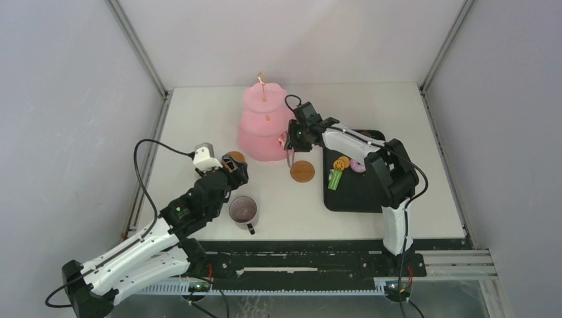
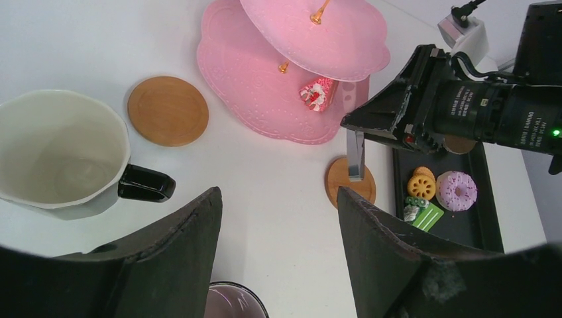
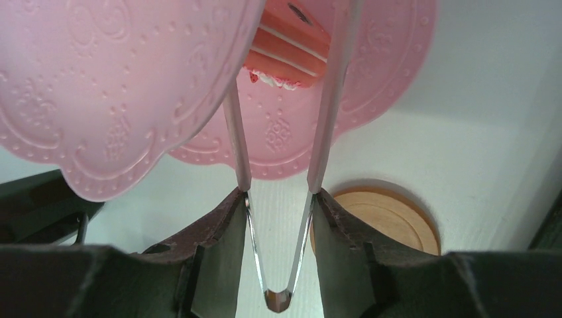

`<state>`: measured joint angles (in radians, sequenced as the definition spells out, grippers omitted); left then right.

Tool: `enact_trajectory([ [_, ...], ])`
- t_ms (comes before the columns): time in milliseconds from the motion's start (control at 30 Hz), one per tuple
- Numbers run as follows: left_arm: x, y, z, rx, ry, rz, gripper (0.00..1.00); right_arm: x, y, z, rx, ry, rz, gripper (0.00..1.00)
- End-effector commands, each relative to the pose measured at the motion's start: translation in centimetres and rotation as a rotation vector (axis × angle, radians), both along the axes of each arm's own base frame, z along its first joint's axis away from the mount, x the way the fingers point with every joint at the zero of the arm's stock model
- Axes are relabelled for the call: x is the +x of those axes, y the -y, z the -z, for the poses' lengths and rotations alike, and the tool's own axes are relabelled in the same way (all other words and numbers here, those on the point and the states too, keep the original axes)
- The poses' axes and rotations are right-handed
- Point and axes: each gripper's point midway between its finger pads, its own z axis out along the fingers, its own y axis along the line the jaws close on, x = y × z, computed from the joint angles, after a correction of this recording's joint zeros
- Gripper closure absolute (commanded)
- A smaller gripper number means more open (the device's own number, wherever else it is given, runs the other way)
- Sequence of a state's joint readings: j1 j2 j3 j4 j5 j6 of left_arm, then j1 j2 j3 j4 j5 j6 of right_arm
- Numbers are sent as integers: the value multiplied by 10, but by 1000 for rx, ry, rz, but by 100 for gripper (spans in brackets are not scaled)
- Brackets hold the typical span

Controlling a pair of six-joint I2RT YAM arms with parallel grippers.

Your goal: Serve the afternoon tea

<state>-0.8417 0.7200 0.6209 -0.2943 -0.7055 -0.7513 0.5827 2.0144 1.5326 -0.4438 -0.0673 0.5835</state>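
The pink three-tier stand stands at the table's middle back. My right gripper is beside its lower tier, shut on thin metal tongs. In the right wrist view the gripper squeezes the tong arms, which reach either side of a red-and-white cake slice under a tier. The slice also shows on the bottom tier. My left gripper is open and empty, over bare table. One mug is to its left, another is below it. Two brown coasters lie near the stand.
A black tray at the right holds a yellow cookie, a pink donut and a green pastry. My right arm spans over the tray's far end. Grey walls enclose the table.
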Motion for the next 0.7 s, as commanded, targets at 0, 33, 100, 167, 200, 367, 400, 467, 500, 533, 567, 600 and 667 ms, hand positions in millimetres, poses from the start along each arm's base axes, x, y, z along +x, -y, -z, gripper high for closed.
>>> enact_trajectory([
  [0,2,-1,-12,-15,37,-16,31,7,-4,-41,53,101,3,52],
  [33,2,-1,-12,-13,37,-17,31,7,-4,-42,52,102,2,52],
  [100,2,-1,-11,-11,35,-17,31,5,-4,-42,47,100,1,52],
  [167,1,-2,-12,-9,35,-18,31,3,-3,-43,45,101,1,52],
  [200,1,-2,-12,-8,35,-19,31,1,-3,-43,42,100,0,52],
  [367,0,-4,-12,-7,39,-26,31,-11,1,-42,24,106,1,53],
  [400,0,-5,-13,-7,40,-25,31,-14,1,-42,23,109,0,53],
  [467,0,-5,-12,-7,41,-27,31,-19,5,-42,11,117,3,53],
  [500,0,-6,-12,-6,41,-27,31,-23,5,-43,9,120,0,53],
  [533,-1,-6,-12,-7,41,-28,31,-25,6,-43,5,123,0,53],
  [567,-1,-6,-12,-8,42,-28,31,-28,7,-45,2,128,-1,53],
  [600,-1,-7,-12,-8,42,-29,31,-31,8,-47,1,133,-2,53],
  [667,-1,-7,-12,-9,41,-30,31,-38,11,-48,-7,138,-3,53],
])
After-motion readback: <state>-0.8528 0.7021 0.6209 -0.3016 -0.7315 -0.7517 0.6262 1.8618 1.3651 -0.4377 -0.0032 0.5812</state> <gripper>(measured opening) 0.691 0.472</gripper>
